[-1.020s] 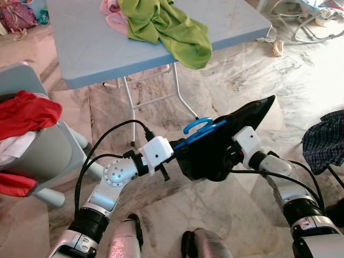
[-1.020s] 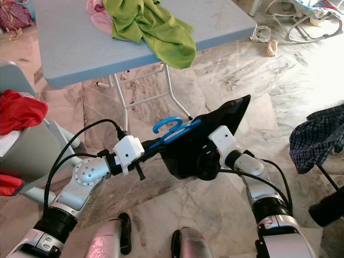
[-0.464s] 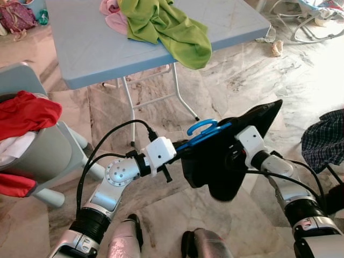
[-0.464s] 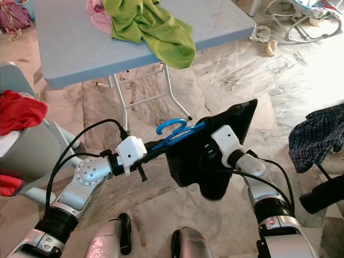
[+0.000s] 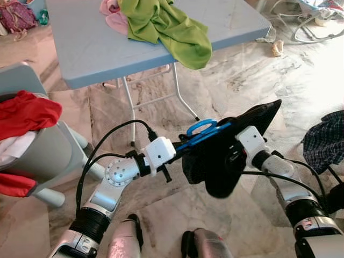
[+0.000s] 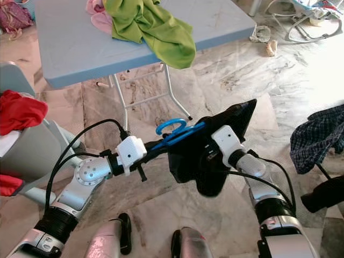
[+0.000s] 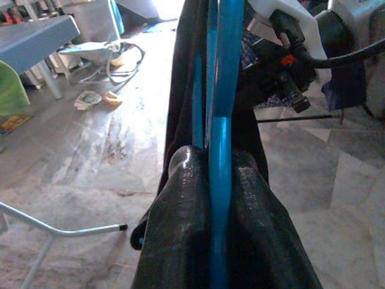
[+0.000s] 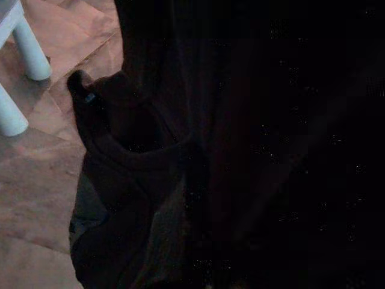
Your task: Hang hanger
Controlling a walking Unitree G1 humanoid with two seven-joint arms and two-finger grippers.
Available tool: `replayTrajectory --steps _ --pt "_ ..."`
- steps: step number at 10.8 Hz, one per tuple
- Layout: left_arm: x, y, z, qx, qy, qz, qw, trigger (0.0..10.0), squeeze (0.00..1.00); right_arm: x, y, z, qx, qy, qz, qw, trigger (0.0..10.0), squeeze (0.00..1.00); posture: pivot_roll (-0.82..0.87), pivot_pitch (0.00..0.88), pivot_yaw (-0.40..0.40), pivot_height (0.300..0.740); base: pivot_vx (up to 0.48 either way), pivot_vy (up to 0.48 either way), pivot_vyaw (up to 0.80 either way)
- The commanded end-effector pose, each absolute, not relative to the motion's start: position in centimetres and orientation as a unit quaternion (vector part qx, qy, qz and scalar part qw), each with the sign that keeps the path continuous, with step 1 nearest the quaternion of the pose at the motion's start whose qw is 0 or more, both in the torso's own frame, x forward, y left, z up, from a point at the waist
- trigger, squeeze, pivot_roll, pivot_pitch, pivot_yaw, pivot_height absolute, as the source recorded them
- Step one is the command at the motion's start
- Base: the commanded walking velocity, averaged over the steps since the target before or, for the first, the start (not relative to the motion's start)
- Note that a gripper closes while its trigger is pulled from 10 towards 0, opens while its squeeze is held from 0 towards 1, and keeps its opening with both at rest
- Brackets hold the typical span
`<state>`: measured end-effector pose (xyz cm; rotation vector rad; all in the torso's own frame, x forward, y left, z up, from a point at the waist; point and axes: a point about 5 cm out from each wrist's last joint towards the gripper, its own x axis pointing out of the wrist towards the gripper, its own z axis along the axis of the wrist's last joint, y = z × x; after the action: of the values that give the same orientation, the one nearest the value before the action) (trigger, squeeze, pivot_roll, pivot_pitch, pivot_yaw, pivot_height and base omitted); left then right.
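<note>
Clamping the one blue hanger (image 7: 219, 150), left gripper (image 7: 213, 198) has both fingers (image 7: 180, 223) pinched on its bar, held up over the floor (image 5: 226, 91) in front of the robot. One black garment (image 5: 223, 161) drapes on the hanger. Right gripper (image 5: 228, 157) is buried in the garment, finger state cannot be told. Both arms are bent inward, wrists nearly meeting. Beyond: one blue table (image 5: 86, 48) with one green cloth (image 5: 166, 27) and one pink cloth (image 5: 112, 16); one red cloth (image 5: 27, 113) on the left.
</note>
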<state>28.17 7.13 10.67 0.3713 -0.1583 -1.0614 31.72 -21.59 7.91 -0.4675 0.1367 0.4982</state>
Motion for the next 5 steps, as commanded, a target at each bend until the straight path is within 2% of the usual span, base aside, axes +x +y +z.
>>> replayTrajectory --steps 1,3,5 --pt "28.2 6.6 11.6 0.198 -0.104 -0.507 0.833 0.0 0.00 31.8 -22.8 8.5 -0.228 0.054 0.211 0.949 0.0 0.00 -0.02 0.195 -0.025 0.740 0.000 0.000 0.00" --pt "27.5 6.7 10.2 0.222 -0.087 -0.517 0.822 0.0 0.00 32.7 -23.4 10.3 -0.232 0.009 0.166 0.958 0.0 0.00 -0.02 0.195 -0.027 0.740 0.000 0.000 0.00" --pt "27.5 7.1 9.8 0.240 -0.074 -0.508 0.824 0.0 0.00 33.2 -23.7 11.5 -0.266 -0.026 0.129 0.955 0.0 0.00 -0.02 0.193 -0.029 0.740 0.000 0.000 0.00"
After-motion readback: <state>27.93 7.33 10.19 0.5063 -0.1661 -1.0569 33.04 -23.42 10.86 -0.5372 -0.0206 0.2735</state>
